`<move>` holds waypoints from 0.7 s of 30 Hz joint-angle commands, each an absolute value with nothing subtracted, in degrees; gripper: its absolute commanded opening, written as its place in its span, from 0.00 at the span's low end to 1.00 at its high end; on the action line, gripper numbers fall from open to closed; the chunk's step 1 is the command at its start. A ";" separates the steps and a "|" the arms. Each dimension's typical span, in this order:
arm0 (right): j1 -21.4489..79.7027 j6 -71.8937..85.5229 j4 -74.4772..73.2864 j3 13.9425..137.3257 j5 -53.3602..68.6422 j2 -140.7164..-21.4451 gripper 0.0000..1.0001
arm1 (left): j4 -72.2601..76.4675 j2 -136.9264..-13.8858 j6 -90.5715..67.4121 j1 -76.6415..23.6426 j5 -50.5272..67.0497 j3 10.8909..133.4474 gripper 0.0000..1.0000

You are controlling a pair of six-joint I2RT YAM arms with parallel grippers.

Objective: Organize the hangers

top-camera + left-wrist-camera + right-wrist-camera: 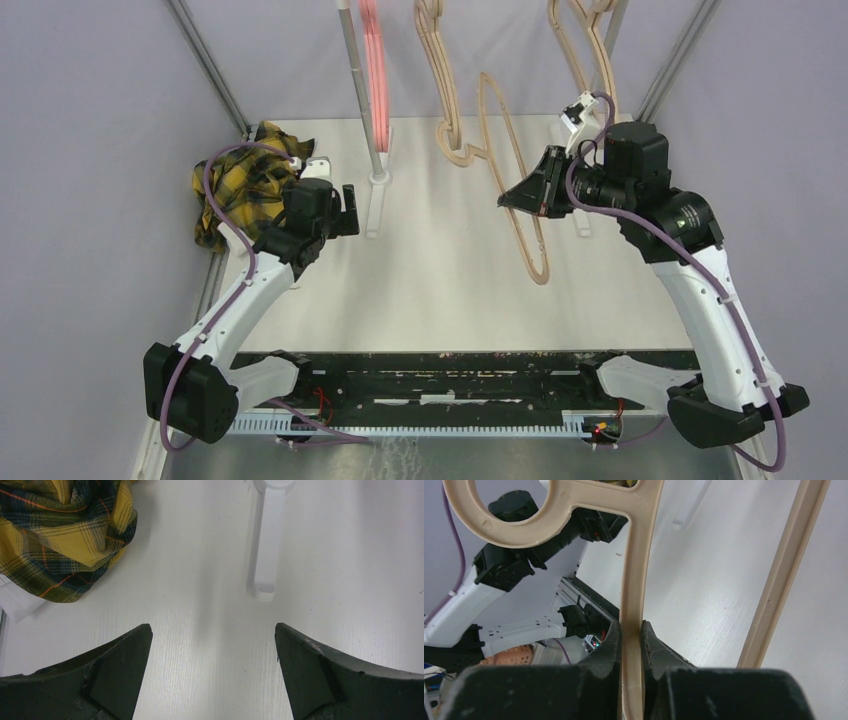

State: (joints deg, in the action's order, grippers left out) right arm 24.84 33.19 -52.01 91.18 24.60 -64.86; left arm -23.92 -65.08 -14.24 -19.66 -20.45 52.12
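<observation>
My right gripper (512,200) is shut on a beige hanger (541,279) and holds it tilted in the air above the table's middle. In the right wrist view the fingers (630,630) pinch one arm of this hanger (634,555) just below its hook. More beige hangers (452,110) hang from the rack at the back, with others (572,50) further right. Salmon pink hangers (374,70) hang at the back left. My left gripper (352,210) is open and empty, low over the table (212,630).
A yellow-black plaid cloth (240,185) lies at the back left, also in the left wrist view (60,535). The white rack's post and foot (377,190) stand beside my left gripper, the foot showing just ahead of its fingers (267,545). Grey walls enclose the table.
</observation>
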 commanded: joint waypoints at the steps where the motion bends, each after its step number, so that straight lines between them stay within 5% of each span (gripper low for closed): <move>1: 20.63 39.55 -40.86 92.32 32.38 -66.69 0.02 | -21.98 -63.54 -13.35 -19.41 -20.33 53.19 0.99; 10: 14.57 58.74 -13.41 96.66 38.32 -76.27 0.02 | -21.71 -63.81 -13.16 -19.37 -20.26 53.04 0.99; 21: 14.39 70.34 1.89 105.41 32.33 -89.05 0.02 | -21.61 -64.21 -12.59 -19.35 -20.65 53.03 0.99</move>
State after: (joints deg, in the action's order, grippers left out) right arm 14.50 64.05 -10.13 101.38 34.94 -87.15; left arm -23.88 -65.08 -14.24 -19.62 -20.45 52.12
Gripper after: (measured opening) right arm 0.158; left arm 0.993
